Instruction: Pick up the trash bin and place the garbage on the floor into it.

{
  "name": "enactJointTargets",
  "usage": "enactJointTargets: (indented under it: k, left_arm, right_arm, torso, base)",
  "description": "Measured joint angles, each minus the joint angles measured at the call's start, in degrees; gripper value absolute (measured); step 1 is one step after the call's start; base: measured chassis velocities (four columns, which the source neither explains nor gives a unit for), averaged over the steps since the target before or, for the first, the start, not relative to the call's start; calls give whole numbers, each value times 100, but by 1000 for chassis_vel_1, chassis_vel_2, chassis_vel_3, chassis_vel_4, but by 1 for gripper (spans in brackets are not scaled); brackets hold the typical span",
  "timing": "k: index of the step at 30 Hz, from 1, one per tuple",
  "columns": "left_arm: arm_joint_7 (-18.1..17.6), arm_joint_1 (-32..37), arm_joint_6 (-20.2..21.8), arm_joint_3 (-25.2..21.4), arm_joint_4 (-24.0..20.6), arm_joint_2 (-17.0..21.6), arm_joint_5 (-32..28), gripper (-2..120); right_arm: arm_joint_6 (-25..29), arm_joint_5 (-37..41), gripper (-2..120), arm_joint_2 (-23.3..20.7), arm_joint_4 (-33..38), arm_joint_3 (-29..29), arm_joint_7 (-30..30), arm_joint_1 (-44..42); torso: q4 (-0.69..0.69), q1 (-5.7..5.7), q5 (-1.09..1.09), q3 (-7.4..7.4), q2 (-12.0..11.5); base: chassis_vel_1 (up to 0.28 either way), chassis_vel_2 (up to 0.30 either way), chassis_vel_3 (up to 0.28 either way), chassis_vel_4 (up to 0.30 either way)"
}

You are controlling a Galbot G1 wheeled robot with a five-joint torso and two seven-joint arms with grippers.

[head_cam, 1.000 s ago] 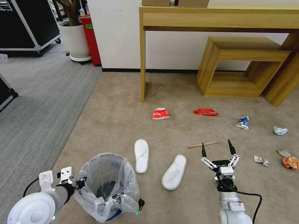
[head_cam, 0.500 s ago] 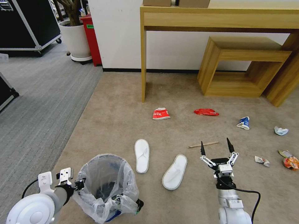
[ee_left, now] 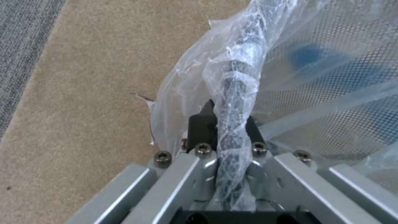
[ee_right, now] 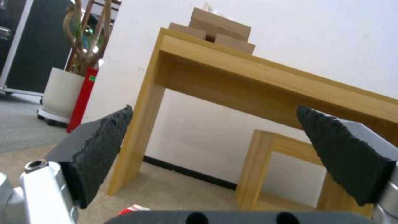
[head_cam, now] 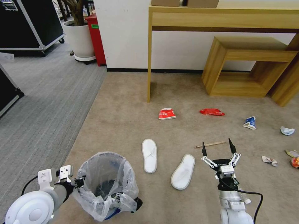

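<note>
Left gripper (ee_left: 232,137) clenched on the bagged rim of the trash bin (head_cam: 107,183), at the bin's 9 o'clock side; mesh wall and crinkled liner pinched between the jaws in the left wrist view. Bin at 7 o'clock in the head view, low by the left arm, mouth up, whether lifted off the carpet or not cannot be told.

Right gripper (head_cam: 217,147) released, jaws spread wide, pointing toward 12 o'clock, forearm rising from the bottom edge, wrist level, hovering above the carpet. Wooden stick (head_cam: 210,144) just beyond the fingertips at 12 o'clock, long axis running 3 to 9, crosswise to the reach, so across the open jaws' line rather than between them. Nearer slipper (head_cam: 183,167) at the gripper's 9 o'clock, long axis tilted toward 1; second slipper (head_cam: 149,155) farther at 9, between gripper and bin. Right arm clearly the nearer one to stick and slippers. Crushed red-white cup (head_cam: 167,114), red wrapper (head_cam: 212,112) and blue-white carton (head_cam: 250,123) well apart, toward the desk (head_cam: 224,18).
</note>
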Motion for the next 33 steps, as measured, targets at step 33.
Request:
enactJointTargets:
  k: [33]
  left_arm:
    - [74, -131, -30, 161, 100, 6, 60, 0]
  right_arm:
    - [-236, -510, 100, 0, 39, -2, 829, 3]
  torso:
    - [0, 0, -1, 0, 0]
  base:
    - [33, 30, -30, -32]
